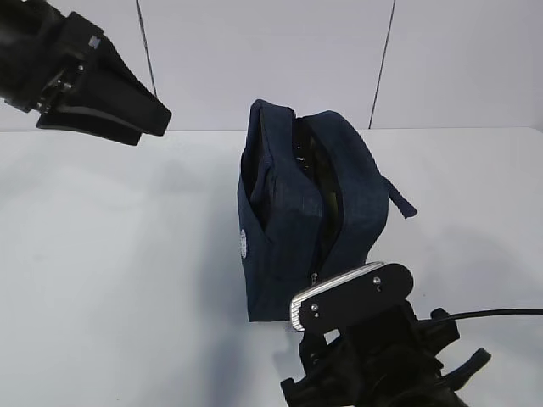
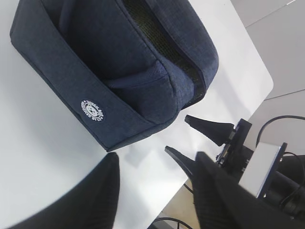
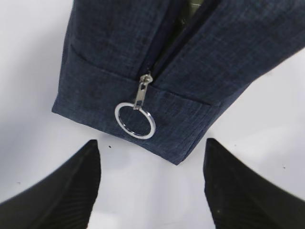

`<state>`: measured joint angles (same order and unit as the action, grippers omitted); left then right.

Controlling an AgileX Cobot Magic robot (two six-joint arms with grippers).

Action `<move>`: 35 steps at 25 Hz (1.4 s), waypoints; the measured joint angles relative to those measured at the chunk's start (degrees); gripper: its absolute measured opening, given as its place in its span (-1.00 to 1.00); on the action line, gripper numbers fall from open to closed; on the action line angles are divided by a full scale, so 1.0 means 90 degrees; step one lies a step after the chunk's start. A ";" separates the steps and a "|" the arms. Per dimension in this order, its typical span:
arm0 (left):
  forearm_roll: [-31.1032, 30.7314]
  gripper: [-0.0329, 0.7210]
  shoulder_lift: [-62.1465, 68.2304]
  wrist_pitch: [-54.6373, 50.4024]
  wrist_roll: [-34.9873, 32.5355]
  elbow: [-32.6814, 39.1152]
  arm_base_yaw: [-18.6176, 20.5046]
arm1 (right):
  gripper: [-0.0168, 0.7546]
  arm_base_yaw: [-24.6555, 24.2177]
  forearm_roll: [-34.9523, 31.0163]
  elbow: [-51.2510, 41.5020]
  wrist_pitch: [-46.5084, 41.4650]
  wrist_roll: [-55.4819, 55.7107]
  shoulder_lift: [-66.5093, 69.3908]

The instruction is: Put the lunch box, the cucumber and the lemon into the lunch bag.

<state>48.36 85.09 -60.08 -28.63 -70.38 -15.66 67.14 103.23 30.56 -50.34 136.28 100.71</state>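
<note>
Plain white worktop point(image 1: 110, 280), matte, filling most of the exterior view. Soft grey shadows across its left half. Behind it, a pale wall point(image 1: 271, 51) of flat panels, split by two thin dark seams point(image 1: 144, 38) running slightly slanted. Rounded worktop corner point(image 2: 267, 83) visible in the left wrist view, grey floor beyond. A few tiny dark specks on the white surface in the right wrist view.

The navy lunch bag point(image 3: 190, 62) is seen end-on, resting on the white table point(image 3: 28, 71). Its zipper is fully undone, with the silver ring pull point(image 3: 135, 119) hung flat against the fabric. The right tool point(image 3: 152, 186) is spread wide just below, nothing gripped.
</note>
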 joint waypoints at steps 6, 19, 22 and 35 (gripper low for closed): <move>0.0000 0.05 0.0000 0.0015 0.0000 0.0000 0.0000 | 0.38 0.0000 0.0000 0.0307 -0.0024 -0.0075 0.0254; -0.0079 0.05 0.0000 0.0018 0.0000 0.0000 0.0000 | 0.38 -0.0608 0.0000 0.0539 0.0663 -0.0253 0.0375; -0.0079 0.05 0.0000 0.0018 0.0000 0.0000 0.0000 | 0.38 -0.0662 0.0000 0.0606 0.0703 -0.0339 0.0375; -0.0091 0.05 0.0000 0.0018 0.0000 0.0000 0.0000 | 0.38 -0.1080 0.0000 0.1047 0.1297 -0.0801 0.0620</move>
<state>47.54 85.09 -59.92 -28.63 -70.38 -15.66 57.41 103.23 39.98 -38.67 129.07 106.29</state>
